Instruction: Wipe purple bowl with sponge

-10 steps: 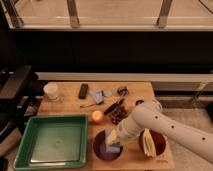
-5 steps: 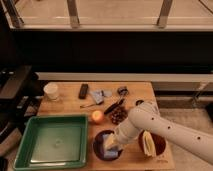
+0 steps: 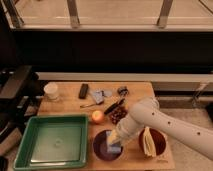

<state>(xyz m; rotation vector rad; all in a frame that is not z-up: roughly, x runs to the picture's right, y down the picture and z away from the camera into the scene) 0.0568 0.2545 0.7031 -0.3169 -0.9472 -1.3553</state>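
1. The wooden worktop (image 3: pixel 70 107) carries everything here, with clutter along its back half and the big pieces up front
2. The white arm (image 3: pixel 165 125) sweeps in from the right edge, bends near the middle of the worktop and angles down to the front
3. A green tray (image 3: pixel 50 142) fills the front left corner, just beside the bowl we're watching
4. There's the purple bowl (image 3: pixel 100 148), front centre, between the tray and a dark red bowl (image 3: pixel 160 144) that has something pale yellow (image 3: pixel 146 142) lying in it
5. The end effector (image 3: pixel 115 137) is down inside the purple bowl, right over its right half, gripping the sponge
6. The sponge (image 3: pixel 114 148), pale blue, is held in the end effector, inside the purple bowl
7. An orange fruit (image 3: pixel 97 116) rests just behind the purple bowl
8. Further back, a white cup (image 3: pixel 51 91) stands at the left, with a small black block (image 3: pixel 83 90) near it
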